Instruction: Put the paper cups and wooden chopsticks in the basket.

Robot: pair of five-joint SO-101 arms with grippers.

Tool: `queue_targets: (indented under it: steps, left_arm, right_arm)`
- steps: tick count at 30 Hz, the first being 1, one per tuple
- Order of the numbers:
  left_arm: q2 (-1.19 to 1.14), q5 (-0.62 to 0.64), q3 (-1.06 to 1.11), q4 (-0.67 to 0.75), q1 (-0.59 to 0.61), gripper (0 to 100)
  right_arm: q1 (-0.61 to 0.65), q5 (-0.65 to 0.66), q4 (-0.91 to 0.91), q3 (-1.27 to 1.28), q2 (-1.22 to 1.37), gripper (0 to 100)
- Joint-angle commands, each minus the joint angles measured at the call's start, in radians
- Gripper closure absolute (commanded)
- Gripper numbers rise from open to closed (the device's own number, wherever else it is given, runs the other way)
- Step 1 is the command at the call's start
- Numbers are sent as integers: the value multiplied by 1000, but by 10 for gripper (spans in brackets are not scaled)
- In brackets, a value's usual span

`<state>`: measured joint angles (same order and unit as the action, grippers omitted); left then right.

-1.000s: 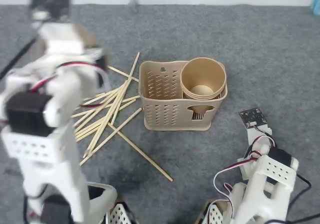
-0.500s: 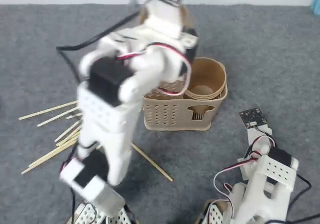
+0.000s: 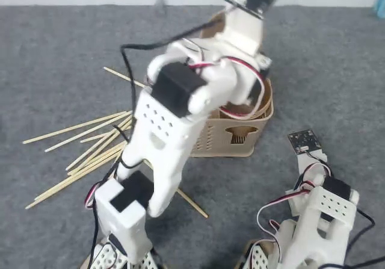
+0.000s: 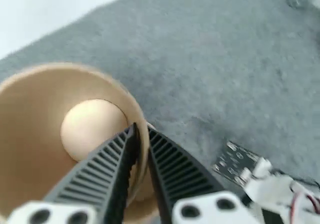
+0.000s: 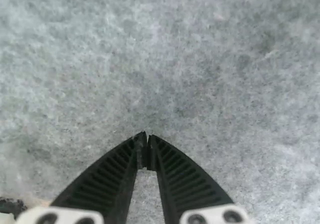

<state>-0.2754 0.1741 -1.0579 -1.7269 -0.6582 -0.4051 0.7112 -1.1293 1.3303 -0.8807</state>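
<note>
The paper cup (image 4: pixel 60 149) hangs above the basket (image 3: pixel 234 139), its rim caught between the narrowly parted fingers of the left gripper (image 4: pixel 141 130). Beyond the gripper lies open grey carpet (image 4: pixel 210 58). Wooden chopsticks (image 3: pixel 90 151) lie beside the basket. The right gripper (image 5: pixel 144 136) is closed, its tips meeting, over bare carpet.

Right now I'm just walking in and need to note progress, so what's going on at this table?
The left gripper holds another paper cup by its rim above the stacked paper cups, which already sit in the basket. Its fingers are closed to a slit, and they pinch the rim. The wooden chopsticks lie scattered on the grey mat beside the basket. The right gripper rests shut, low over the mat.
</note>
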Motion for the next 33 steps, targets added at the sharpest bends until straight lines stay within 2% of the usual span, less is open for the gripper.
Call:
queue_targets:
  steps: [1,7,15,27,29,33]
  left_arm:
    - [118,8,88,-29,-61,987]
    - [172,-112,269,-28,-75,987]
    - [219,-114,361,-28,-61,987]
    - [219,-115,371,-29,-60,984]
    - [222,-158,371,-31,-58,956]
    - [269,-195,426,-29,-58,811]
  right_arm:
    - [-5,-12,16,-6,-30,990]
    - [-5,-12,16,-6,-30,990]
    - [-5,-12,16,-6,-30,990]
    - [-5,-12,16,-6,-30,990]
    - [-5,-12,16,-6,-30,990]
    - [-5,-12,16,-6,-30,990]
